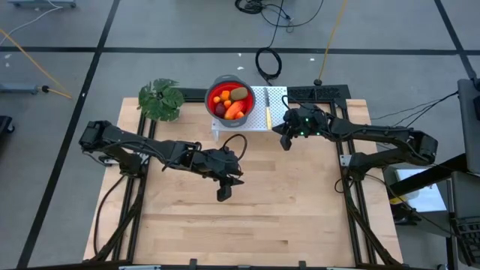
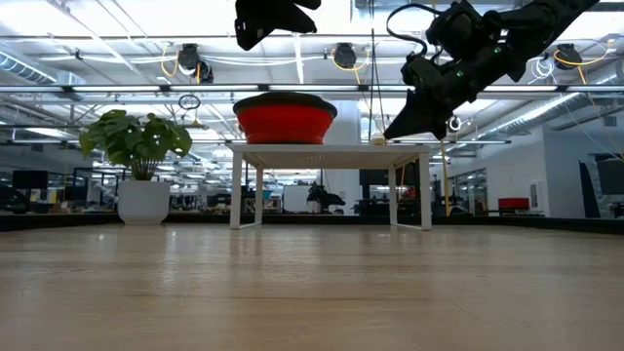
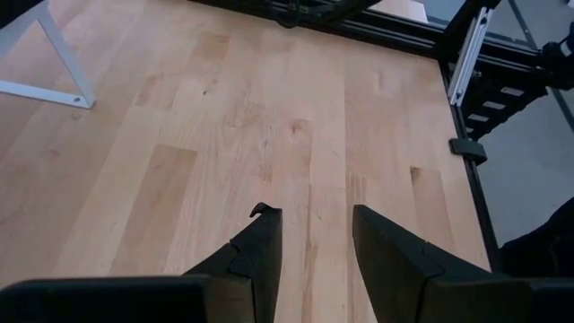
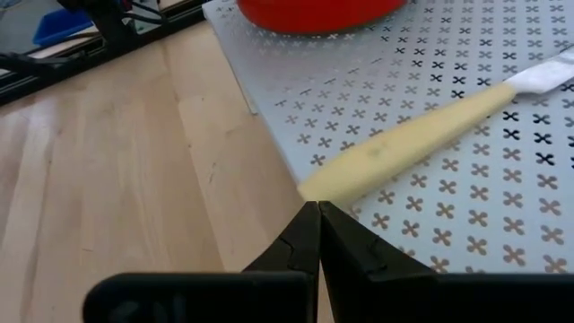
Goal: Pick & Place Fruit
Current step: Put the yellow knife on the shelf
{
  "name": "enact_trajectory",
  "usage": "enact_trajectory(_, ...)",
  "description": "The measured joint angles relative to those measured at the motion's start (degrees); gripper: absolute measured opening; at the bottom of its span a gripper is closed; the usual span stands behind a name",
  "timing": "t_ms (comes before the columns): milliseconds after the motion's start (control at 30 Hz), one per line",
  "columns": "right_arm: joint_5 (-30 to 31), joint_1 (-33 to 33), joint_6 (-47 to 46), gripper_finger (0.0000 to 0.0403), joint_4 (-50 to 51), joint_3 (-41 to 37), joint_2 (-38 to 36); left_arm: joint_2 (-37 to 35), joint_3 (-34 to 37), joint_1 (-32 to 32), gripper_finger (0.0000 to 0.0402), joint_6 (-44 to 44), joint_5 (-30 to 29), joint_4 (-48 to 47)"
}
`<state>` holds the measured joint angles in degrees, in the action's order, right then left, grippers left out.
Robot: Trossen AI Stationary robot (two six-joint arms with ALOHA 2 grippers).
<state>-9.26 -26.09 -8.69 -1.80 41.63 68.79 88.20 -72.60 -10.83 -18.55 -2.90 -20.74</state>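
Fruit all in the bowl; nothing loose on the surface [image 1: 247,217].
The red bowl [image 1: 229,93] on the white stand [image 1: 259,118] holds the fruit [image 1: 231,103], so the placing looks finished. Left gripper [image 1: 223,195] hovers mid-surface, fingers parted and empty; right gripper [image 1: 286,142] by the stand's corner, fingers closed on nothing, near the knife [image 1: 266,107].

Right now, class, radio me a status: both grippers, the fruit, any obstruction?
Left gripper open, empty, over bare table. Right gripper shut, at the knife handle's end. Fruit in red bowl. Nothing blocking.
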Motion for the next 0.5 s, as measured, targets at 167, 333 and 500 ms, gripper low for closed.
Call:
enact_trajectory(167,0.0,0.0,0.38,0.0,-0.09,0.0,0.0,0.0,0.0,0.0,0.0136,-0.17,0.0,0.05)
enact_trajectory(333,0.06,0.0,0.39,0.0,-0.11,0.0,0.0,0.0,0.0,0.0,0.0136,-0.15,0.0,1.23)
enact_trajectory(500,0.09,0.0,0.4,0.0,-0.11,0.0,0.0,0.0,0.0,0.0,0.0136,-0.2,0.0,1.45)
